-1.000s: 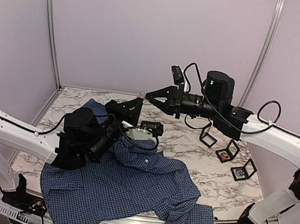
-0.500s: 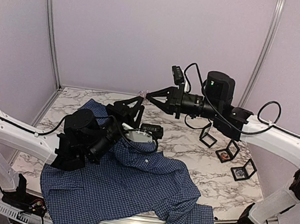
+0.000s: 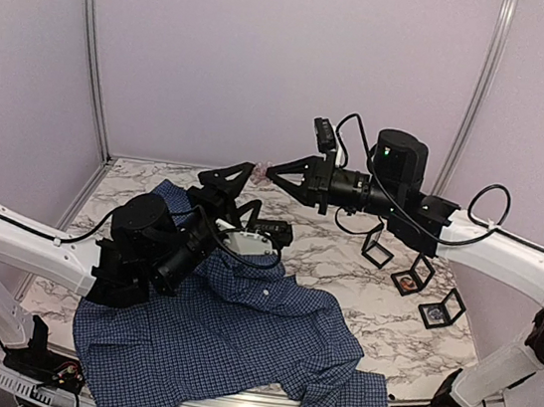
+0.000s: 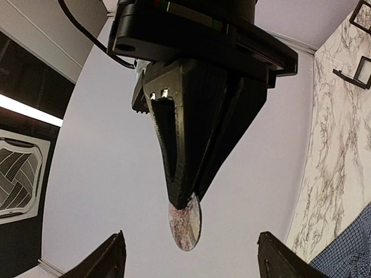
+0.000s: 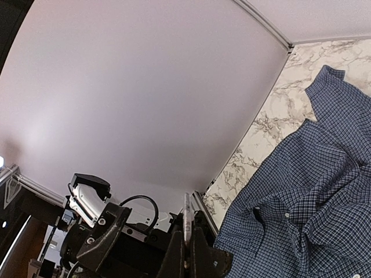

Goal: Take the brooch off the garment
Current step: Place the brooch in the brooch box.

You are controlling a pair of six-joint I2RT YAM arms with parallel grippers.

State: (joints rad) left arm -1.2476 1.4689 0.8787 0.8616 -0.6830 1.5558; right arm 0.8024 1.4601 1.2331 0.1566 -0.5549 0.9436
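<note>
The brooch [image 3: 259, 171], a small round orange-and-pale disc, hangs in the air above the back of the table. My right gripper [image 3: 271, 174] is shut on it, pinching its edge. In the left wrist view the brooch [image 4: 185, 223] sticks out below the right gripper's tips [image 4: 184, 200]. My left gripper [image 4: 191, 260] stands open around it, its fingers [image 4: 110, 258] well apart from the disc. The right wrist view shows the brooch [image 5: 186, 217] edge-on between the right gripper's [image 5: 186, 238] closed jaws. The garment [image 3: 225, 328], a dark blue checked shirt, lies crumpled on the marble table [image 3: 344, 263].
Three small black frames [image 3: 377, 248] [image 3: 413, 275] [image 3: 442, 308] stand at the right of the table. The shirt's hem [image 3: 346, 404] hangs over the near table edge. Pale walls with metal corner posts [image 3: 97, 50] enclose the back.
My left gripper has opened and let go of the brooch. The right gripper has closed fully on it and keeps it in the air.
</note>
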